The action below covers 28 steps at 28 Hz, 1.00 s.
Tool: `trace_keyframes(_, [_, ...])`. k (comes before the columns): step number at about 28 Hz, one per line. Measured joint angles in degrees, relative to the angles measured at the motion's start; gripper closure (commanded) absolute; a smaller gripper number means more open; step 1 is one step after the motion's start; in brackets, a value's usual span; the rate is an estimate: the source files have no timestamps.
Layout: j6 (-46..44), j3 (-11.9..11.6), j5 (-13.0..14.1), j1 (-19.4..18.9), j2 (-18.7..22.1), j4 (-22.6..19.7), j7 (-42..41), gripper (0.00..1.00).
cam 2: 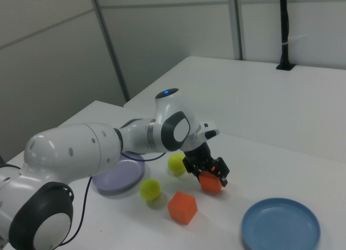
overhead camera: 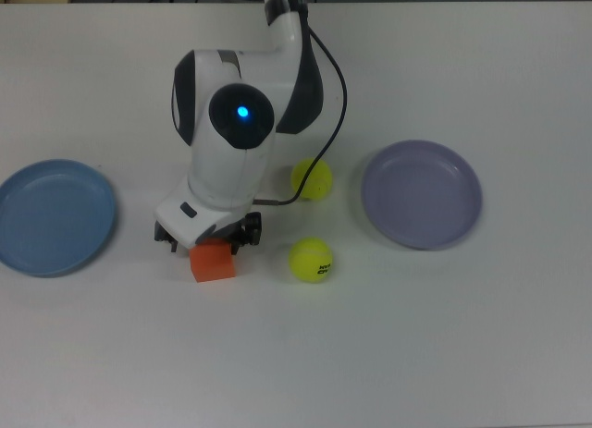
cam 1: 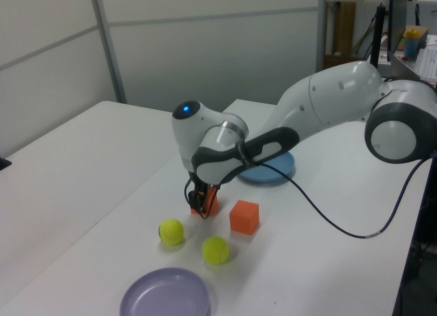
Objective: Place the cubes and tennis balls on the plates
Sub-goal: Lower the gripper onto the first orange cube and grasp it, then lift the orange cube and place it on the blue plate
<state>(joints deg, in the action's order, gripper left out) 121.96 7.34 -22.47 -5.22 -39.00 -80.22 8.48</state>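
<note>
Plainly, nothing is placed yet. The light blue plate (overhead camera: 55,215) and the lavender plate (overhead camera: 421,194) both lie empty, well apart at opposite ends of the white table (overhead camera: 462,354), so all 4 items are left to move.

The gripper (overhead camera: 209,241) is down at 1 orange cube (overhead camera: 213,263), which seems to sit on the table; the claw has not closed on it. The second cube (cam 1: 244,216) stands free just beside it. The 2 tennis balls (overhead camera: 313,179) (overhead camera: 312,260) rest on the table between the cubes and the lavender plate.
</note>
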Motion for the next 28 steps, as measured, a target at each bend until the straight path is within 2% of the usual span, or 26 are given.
trace_keyframes(1, [0.48,0.0,-0.37,-0.06,-0.34,0.0,0.16,0.34])
trace_keyframes(3, [1.06,0.0,-0.91,-0.16,-0.83,0.01,0.71,0.68])
trace_keyframes(5, [1.24,0.0,-1.05,-0.2,-0.92,0.03,0.98,0.95])
trace_keyframes(6, [1.26,0.0,-1.05,-0.21,-0.92,0.12,1.02,1.0])
trace_keyframes(12, [1.28,-0.1,-1.05,-0.07,-0.55,1.81,1.25,1.0])
trace_keyframes(17, [1.28,-1.07,-1.05,0.97,2.28,3.51,1.37,1.0])
trace_keyframes(19, [1.05,-1.82,-1.06,2.41,4.41,3.53,1.36,1.0])
trace_keyframes(23, [0.17,-2.24,-1.19,6.94,6.73,3.28,0.13,0.91])
trace_keyframes(25, [0.16,-2.32,-1.72,9.23,6.82,3.14,-1.07,0.84])
trace_keyframes(26, [0.16,-2.33,-2.17,10.25,6.77,2.96,-1.61,0.77])
trace_keyframes(28, [0.16,-2.37,-3.44,12.62,6.44,2.24,-2.51,0.26])
